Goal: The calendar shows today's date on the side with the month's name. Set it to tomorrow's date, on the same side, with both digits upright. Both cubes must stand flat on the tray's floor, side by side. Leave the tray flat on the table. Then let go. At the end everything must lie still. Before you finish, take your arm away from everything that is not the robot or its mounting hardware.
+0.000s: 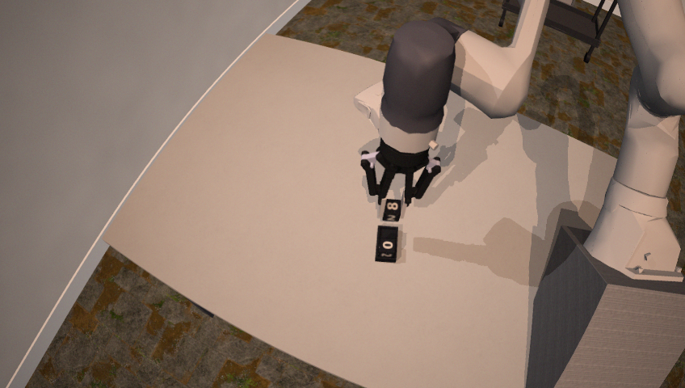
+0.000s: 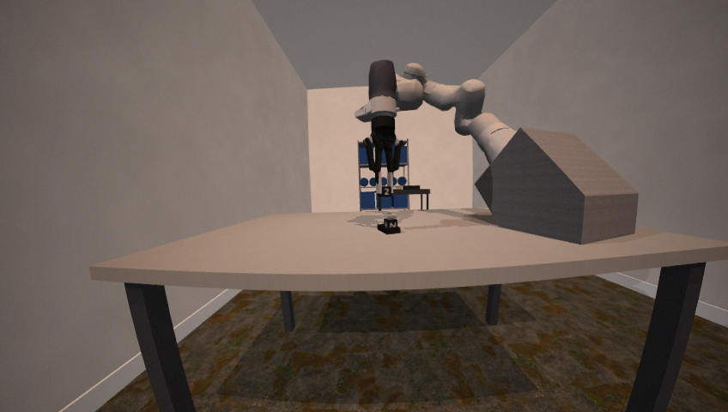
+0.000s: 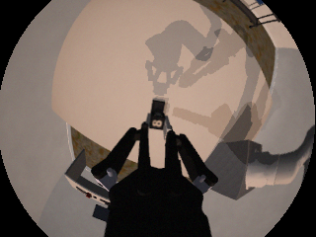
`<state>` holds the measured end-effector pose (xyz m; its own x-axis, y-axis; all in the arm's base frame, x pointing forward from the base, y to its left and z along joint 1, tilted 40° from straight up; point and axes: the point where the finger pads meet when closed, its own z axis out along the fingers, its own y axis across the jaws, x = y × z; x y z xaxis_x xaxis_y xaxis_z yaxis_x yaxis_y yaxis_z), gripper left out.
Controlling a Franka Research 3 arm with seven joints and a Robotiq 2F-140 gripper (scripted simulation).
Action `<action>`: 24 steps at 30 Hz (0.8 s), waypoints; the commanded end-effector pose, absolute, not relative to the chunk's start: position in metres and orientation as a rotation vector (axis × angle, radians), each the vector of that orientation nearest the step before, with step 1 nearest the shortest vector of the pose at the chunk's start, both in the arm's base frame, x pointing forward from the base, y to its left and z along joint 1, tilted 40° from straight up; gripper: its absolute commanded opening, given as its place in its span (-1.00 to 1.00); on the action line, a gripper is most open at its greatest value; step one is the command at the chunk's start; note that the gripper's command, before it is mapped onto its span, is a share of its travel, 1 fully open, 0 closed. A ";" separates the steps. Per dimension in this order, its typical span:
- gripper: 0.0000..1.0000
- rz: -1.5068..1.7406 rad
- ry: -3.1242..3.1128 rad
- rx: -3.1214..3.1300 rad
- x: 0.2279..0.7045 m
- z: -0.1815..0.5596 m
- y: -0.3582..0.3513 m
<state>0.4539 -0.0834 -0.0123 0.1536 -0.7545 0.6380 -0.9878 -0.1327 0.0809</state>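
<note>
Above tray (image 1: 387, 245), hand (image 1: 393, 201) holds upright cube (image 1: 392, 209).

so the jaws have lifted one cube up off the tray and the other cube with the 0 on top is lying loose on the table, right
Not quite. The gripper does hold one cube raised in its jaws, but the other cube, with the 0 on top, stands in the tray, not loose on the table. The top and exterior views show it.
</note>
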 end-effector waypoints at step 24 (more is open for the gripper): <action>-0.66 0.429 -1.117 2.230 0.456 -0.003 -0.097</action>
<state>0.4559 -0.0948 -0.0044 0.4873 -0.6596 0.5722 -0.8728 -0.3878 0.2962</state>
